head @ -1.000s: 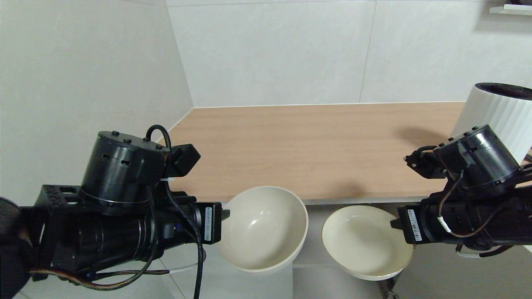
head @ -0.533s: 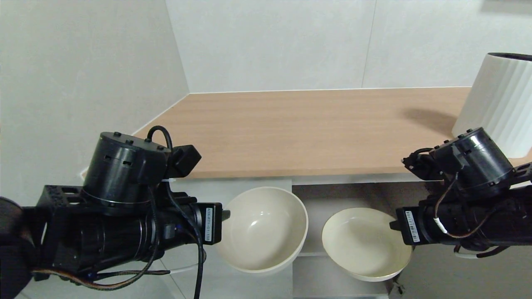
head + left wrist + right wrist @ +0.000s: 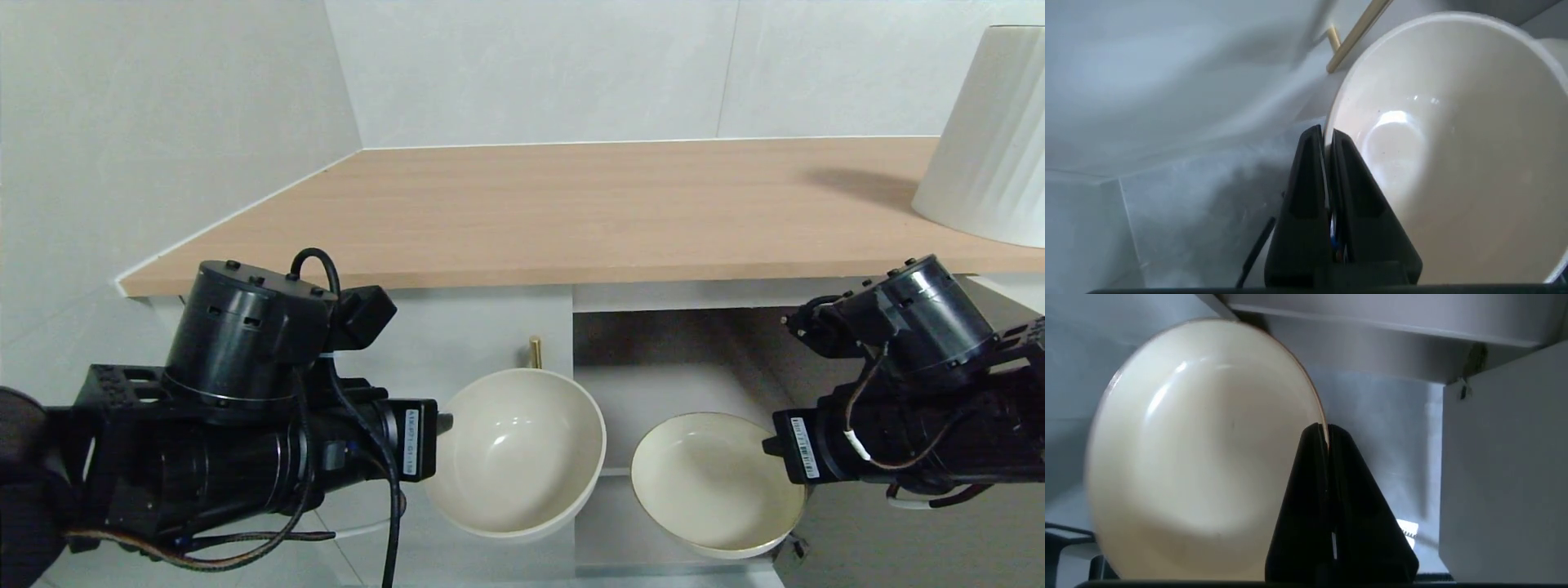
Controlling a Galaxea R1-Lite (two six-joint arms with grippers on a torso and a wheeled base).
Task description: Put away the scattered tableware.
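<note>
A deep cream bowl (image 3: 516,451) hangs in the air below the counter's front edge, held by its rim in my left gripper (image 3: 442,422), which is shut on it. In the left wrist view the fingers (image 3: 1329,175) pinch the bowl (image 3: 1437,155) at its rim. To its right a shallower cream plate (image 3: 714,483) is held the same way by my right gripper (image 3: 771,445), shut on its rim. The right wrist view has that plate (image 3: 1204,449) clamped between the fingers (image 3: 1324,465). Both dishes sit in front of the open cabinet (image 3: 661,343).
A wooden counter (image 3: 571,204) runs across above, with a white ribbed container (image 3: 984,139) at its far right. Below it a closed white door with a brass knob (image 3: 535,352) stands left of the open cabinet, whose shelf (image 3: 612,472) shows between the dishes. White walls close the left side.
The whole head view has dropped: the counter rose in the picture and the cabinet beneath came into sight. Both grippers keep their hold on the dishes, which stay side by side.
</note>
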